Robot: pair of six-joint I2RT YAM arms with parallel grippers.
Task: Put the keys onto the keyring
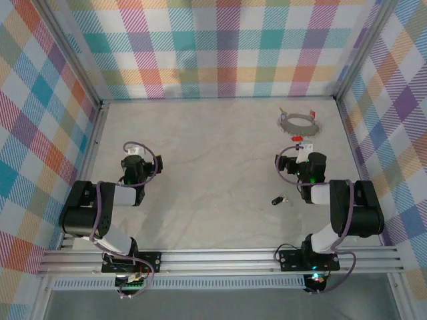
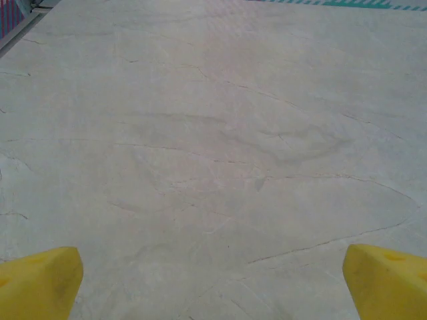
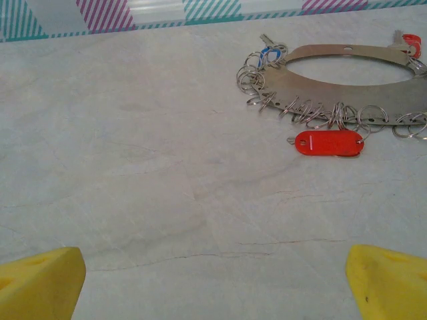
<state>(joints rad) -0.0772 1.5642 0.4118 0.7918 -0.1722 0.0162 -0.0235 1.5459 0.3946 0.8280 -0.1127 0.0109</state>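
The jaws of the right gripper (image 3: 213,287) and the left gripper (image 2: 213,287) are seen spread wide, with nothing held. The keyring (image 3: 347,67) is found ahead and to the right of the right jaws, the red-headed key (image 3: 328,143) laid crosswise at its near edge. The black-headed key (image 1: 277,199) is seen behind that gripper. The right gripper is judged far nearer to all three.

Bright, even, diffuse lighting, soft faint shadows, no glare, overhead view sharp, wrist views slightly soft, near edges blurred
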